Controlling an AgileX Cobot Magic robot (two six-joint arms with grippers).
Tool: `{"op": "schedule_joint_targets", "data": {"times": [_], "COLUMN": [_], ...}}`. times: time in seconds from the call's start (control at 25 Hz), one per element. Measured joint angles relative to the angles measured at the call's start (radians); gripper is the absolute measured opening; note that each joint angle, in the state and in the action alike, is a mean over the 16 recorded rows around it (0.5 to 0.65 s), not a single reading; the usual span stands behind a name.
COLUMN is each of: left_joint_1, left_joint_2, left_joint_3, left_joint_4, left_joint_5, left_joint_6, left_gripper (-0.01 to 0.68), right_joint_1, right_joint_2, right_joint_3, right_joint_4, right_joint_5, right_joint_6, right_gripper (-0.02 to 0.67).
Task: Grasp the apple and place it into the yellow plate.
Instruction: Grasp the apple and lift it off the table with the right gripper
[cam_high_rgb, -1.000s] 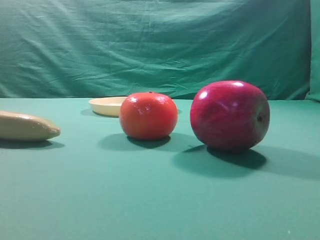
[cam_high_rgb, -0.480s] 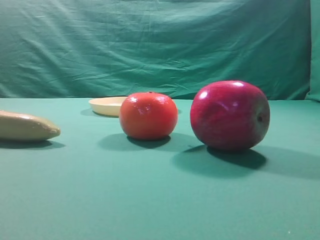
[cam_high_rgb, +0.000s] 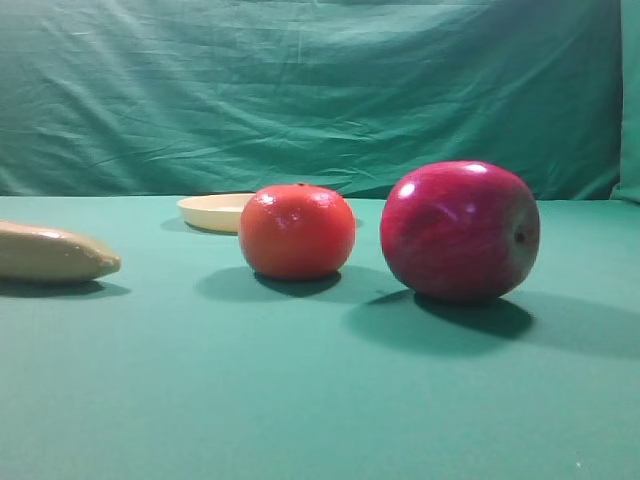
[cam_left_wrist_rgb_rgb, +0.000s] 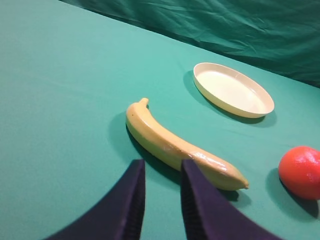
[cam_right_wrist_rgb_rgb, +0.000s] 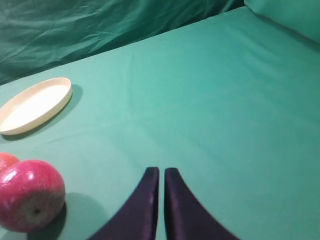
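Note:
The apple (cam_high_rgb: 460, 232), dark crimson and glossy, rests on the green cloth at the right of the exterior view. In the right wrist view the apple (cam_right_wrist_rgb_rgb: 31, 195) lies at the lower left. The yellow plate (cam_high_rgb: 212, 211) sits empty further back; it also shows in the left wrist view (cam_left_wrist_rgb_rgb: 233, 90) and the right wrist view (cam_right_wrist_rgb_rgb: 35, 105). My right gripper (cam_right_wrist_rgb_rgb: 161, 172) is shut and empty, to the right of the apple and apart from it. My left gripper (cam_left_wrist_rgb_rgb: 162, 167) has a narrow gap between its fingers, is empty, and hovers near the banana.
An orange-red round fruit (cam_high_rgb: 297, 232) stands just left of the apple, in front of the plate. A beige banana (cam_left_wrist_rgb_rgb: 175, 145) lies at the left. A green cloth backdrop (cam_high_rgb: 320, 90) hangs behind the table.

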Motion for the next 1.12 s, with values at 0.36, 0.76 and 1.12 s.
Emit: {"op": "schedule_joint_targets", "data": {"times": [0.36, 0.76, 1.12], "left_joint_1": [0.000, 0.000, 0.000], "left_joint_2": [0.000, 0.000, 0.000], "left_joint_3": [0.000, 0.000, 0.000], "left_joint_4": [0.000, 0.000, 0.000], "left_joint_5": [0.000, 0.000, 0.000], "left_joint_6": [0.000, 0.000, 0.000], "left_gripper": [0.157, 0.157, 0.157], "right_joint_1": [0.045, 0.099, 0.105], "right_joint_2": [0.121, 0.390, 0.538], "right_joint_3": [-0.138, -0.336, -0.430], "right_joint_4": [0.014, 0.014, 0.041], "right_joint_5": [-0.053, 0.082, 0.112], "right_joint_6": [-0.087, -0.254, -0.419], "right_gripper": [0.000, 0.000, 0.000]}}
